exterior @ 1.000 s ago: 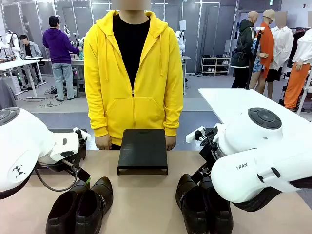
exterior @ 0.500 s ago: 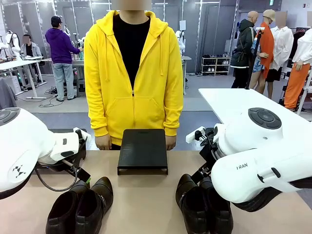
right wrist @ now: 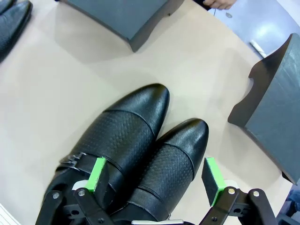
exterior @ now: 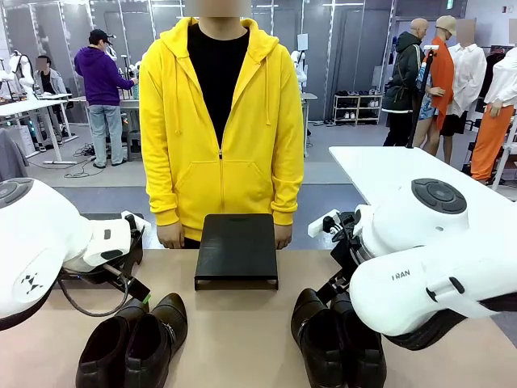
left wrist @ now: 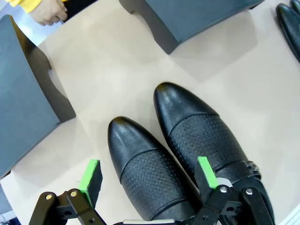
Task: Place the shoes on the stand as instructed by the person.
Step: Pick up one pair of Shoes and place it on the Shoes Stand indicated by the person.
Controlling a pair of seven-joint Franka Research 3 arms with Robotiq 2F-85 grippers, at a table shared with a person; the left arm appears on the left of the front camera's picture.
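Two pairs of glossy black dress shoes sit on the surface on my side of the stand point(exterior: 237, 246), a low, dark, flat-topped block in the middle. The left pair point(exterior: 133, 343) lies off the stand's near left corner and the right pair point(exterior: 335, 339) off its near right corner, well apart from each other. In each pair the shoes stand upright, side by side and touching, with rounded toes aimed roughly toward the stand. Each shoe has a smooth toe cap with a dotted band behind it; a buckled strap point(left wrist: 246, 165) crosses one left shoe. The person point(exterior: 220, 121), in a bright yellow hoodie, stands just behind the stand, facing me.
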